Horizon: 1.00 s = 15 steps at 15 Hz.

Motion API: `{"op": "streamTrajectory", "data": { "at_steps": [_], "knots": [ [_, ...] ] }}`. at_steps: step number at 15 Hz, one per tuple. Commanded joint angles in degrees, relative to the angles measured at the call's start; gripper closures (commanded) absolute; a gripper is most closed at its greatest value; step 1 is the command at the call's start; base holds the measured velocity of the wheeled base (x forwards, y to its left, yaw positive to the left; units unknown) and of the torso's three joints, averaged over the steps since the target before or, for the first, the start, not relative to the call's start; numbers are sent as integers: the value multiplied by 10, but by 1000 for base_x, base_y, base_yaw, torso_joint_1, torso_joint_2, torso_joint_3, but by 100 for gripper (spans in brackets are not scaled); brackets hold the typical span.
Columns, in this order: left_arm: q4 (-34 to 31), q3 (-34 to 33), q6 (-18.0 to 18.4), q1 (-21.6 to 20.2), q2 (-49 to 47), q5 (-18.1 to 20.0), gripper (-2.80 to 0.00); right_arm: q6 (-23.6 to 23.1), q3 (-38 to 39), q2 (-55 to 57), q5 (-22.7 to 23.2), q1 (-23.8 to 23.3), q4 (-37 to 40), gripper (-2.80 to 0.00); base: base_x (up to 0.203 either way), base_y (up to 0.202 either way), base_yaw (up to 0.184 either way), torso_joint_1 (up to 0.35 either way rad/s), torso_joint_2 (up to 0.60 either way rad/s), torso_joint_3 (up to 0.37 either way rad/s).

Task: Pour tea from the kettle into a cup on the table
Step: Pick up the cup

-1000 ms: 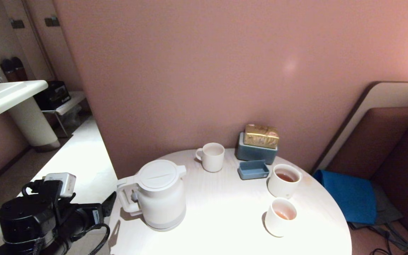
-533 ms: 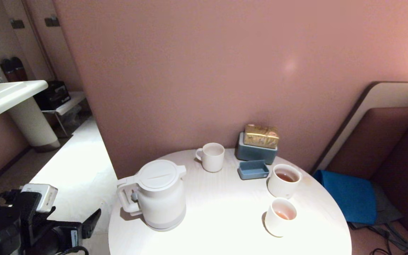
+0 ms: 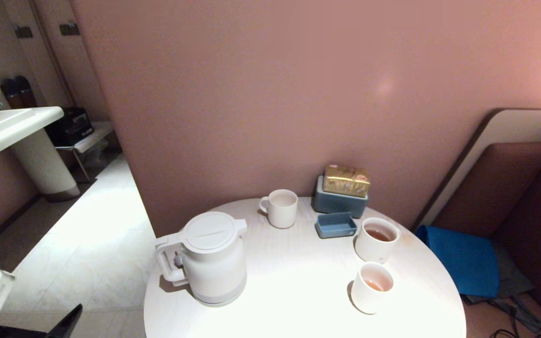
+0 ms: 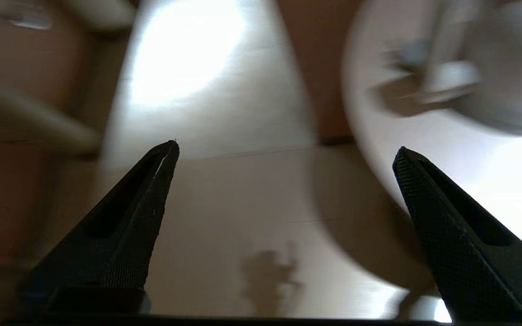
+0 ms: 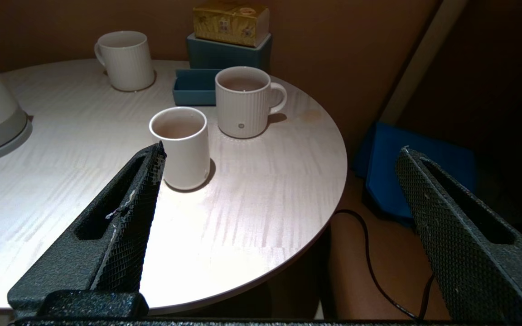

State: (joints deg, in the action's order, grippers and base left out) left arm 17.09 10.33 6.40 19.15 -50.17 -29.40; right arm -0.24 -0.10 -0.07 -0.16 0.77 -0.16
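Note:
The white kettle (image 3: 214, 258) stands upright on the left part of the round white table (image 3: 298, 300), its loop handle toward the table edge. The small handleless cup (image 3: 371, 287) sits near the front right with a little reddish-brown tea (image 3: 374, 284) in it. My left gripper (image 4: 286, 151) is open and empty over the floor, left of the table; only one finger (image 3: 71, 319) shows at the head view's bottom left. My right gripper (image 5: 281, 151) is open and empty, high by the table's right edge, facing the cup (image 5: 181, 147).
A wider white cup (image 3: 376, 239) holding tea stands behind the small one. A white mug (image 3: 280, 208) stands at the back. A blue box (image 3: 340, 201) with a gold packet (image 3: 346, 180) and a blue tray (image 3: 336, 225) are against the wall. A blue cushion (image 3: 463, 258) lies right of the table.
My left arm has pulled back up and to the left, away from the kettle's handle, almost out of the head view. The kettle and cups have not moved.

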Motion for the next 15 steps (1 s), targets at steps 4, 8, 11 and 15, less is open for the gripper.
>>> {"op": "streamTrajectory", "data": {
  "at_steps": [4, 8, 11, 15],
  "knots": [
    [-123, 57, 77, -70, 164, -159, -280, 0, 0, 1, 0, 0, 0, -280, 0, 0, 0, 0, 0, 0],
    [-128, 49, 109, -151, 244, -170, -280, 0, 0, 1, 0, 0, 0, -280, 0, 0, 0, 0, 0, 0],
    [-129, 20, 114, -166, 311, -168, -280, 0, 0, 1, 0, 0, 0, -280, 0, 0, 0, 0, 0, 0],
    [-124, -26, 104, -168, 369, -145, -280, 0, 0, 1, 0, 0, 0, -280, 0, 0, 0, 0, 0, 0]
  ]
}}
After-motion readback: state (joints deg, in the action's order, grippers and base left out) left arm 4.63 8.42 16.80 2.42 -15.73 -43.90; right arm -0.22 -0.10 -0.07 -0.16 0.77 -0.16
